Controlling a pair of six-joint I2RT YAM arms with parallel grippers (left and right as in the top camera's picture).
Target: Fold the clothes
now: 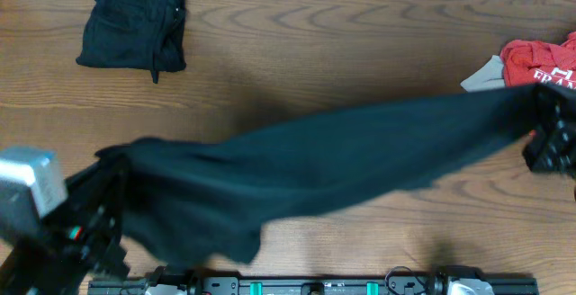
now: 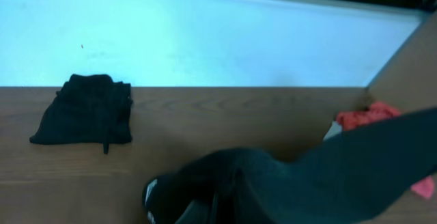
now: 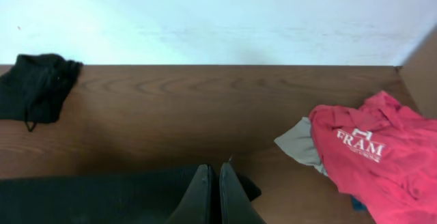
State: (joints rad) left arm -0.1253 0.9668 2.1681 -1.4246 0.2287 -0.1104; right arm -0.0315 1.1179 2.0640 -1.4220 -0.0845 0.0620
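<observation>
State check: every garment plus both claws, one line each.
dark garment: held up, stretched between both claws.
left claw: at garment's left end, jaws hidden by cloth.
right claw: shut on garment's right end.
black garment: folded, on table far left.
red shirt: crumpled, unfolded, table right.
grey cloth: unfolded, partly under red shirt.

garment (image 1: 315, 165) centre, pile (image 1: 133, 21) far-left — shirt (image 1: 538, 61) right (far)
</observation>
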